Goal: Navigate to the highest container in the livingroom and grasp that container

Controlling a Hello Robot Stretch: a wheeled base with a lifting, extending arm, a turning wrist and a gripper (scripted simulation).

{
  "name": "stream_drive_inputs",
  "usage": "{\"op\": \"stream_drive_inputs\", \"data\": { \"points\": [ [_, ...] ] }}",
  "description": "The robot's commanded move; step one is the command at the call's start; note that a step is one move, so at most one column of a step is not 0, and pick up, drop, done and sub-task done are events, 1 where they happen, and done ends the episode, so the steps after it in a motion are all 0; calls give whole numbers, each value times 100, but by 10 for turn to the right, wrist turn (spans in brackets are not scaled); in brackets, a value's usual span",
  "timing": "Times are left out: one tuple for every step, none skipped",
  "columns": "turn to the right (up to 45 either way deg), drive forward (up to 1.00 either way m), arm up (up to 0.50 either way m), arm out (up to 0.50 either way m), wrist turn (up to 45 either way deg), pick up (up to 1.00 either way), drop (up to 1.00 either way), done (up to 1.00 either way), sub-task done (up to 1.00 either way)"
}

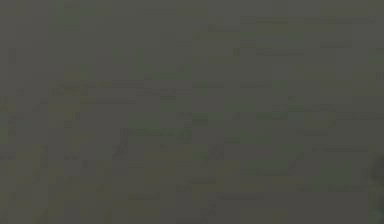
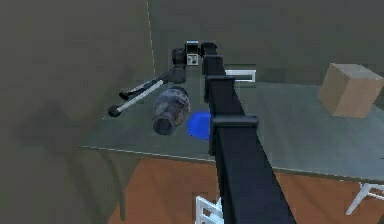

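In the arm side view my dark arm reaches out over a glass-topped table. At its far end are two white marked squares, and left of them the gripper with thin pale fingers slanting down to the left. A rounded, translucent grey-blue container sits on the tabletop just right of the fingers, with a blue patch beside it against the arm. I cannot tell whether the gripper holds anything or touches the container.
A brown cardboard box stands on the table at the right. White chair parts poke up below the table's near edge over an orange-brown floor. Dark walls meet in a corner behind the table. A plain dark grey surface spans the forward view.
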Motion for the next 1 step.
{"op": "stream_drive_inputs", "data": {
  "points": [
    [0, 0, 0, 0, 450, 0, 0, 0, 0]
  ]
}}
